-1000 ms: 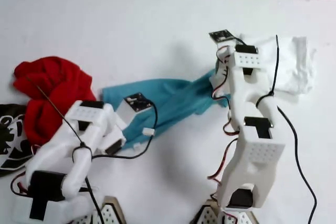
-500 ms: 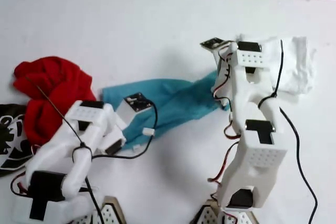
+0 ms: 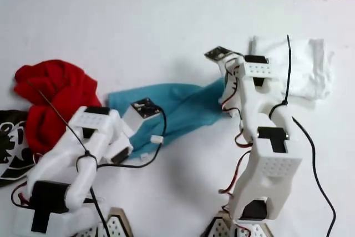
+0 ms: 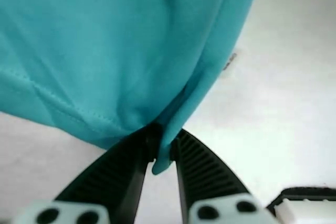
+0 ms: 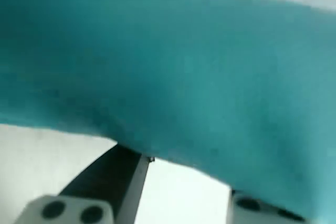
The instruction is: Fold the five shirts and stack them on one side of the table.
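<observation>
One white folded shirt (image 3: 310,70) is laid at the far right of the surface (image 3: 138,26), judged done. The crumpled red shirt (image 3: 52,92) and black patterned shirt (image 3: 11,142) at the left are left unfolded. The teal cotton shirt (image 3: 177,109) is stretched mid-surface, its edge pinched by the left pincer (image 4: 160,150). The right pincer (image 5: 184,174) is draped in teal and its state cannot be told. Since a second ago the right wrist has shifted left and the shirt's right end has bunched.

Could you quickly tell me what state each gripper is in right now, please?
Left gripper: closed on the teal shirt.
Right gripper: cannot be told; the teal shirt covers it.
</observation>
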